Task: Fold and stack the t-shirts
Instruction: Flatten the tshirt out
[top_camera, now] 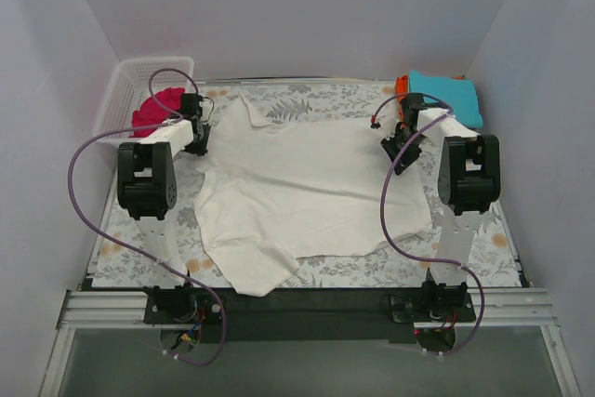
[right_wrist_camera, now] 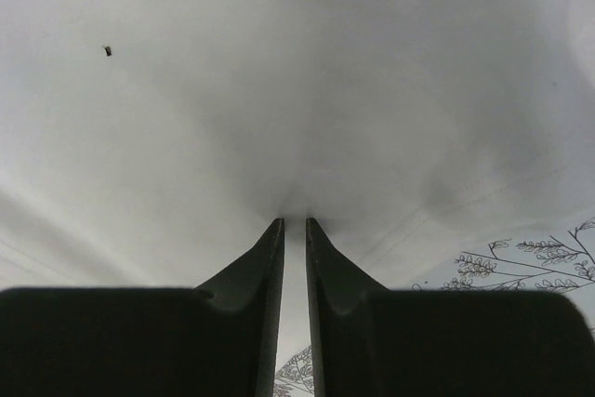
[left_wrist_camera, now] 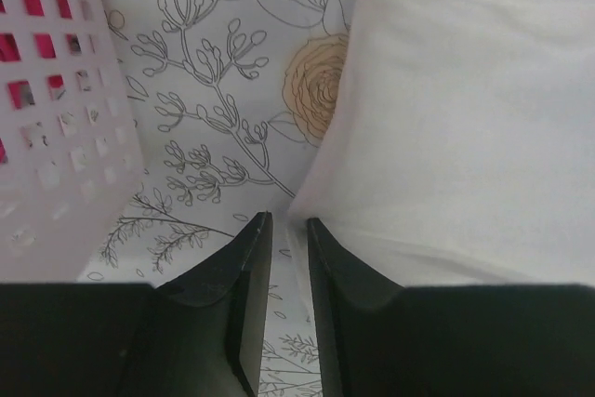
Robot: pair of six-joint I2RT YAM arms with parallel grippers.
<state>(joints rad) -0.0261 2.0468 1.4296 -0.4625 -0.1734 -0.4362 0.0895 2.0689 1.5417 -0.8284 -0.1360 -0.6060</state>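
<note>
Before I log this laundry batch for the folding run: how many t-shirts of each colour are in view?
off-white t-shirt: 1
magenta t-shirt: 1
teal t-shirt: 1
orange t-shirt: 1, mostly hidden under the teal one
Total: 4

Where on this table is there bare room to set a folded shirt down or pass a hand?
Free: the table covering in the far strip between the basket and the teal t-shirt, and the near strip in front of the off-white t-shirt. Crowded: its side edges, where the left gripper and right gripper are.
</note>
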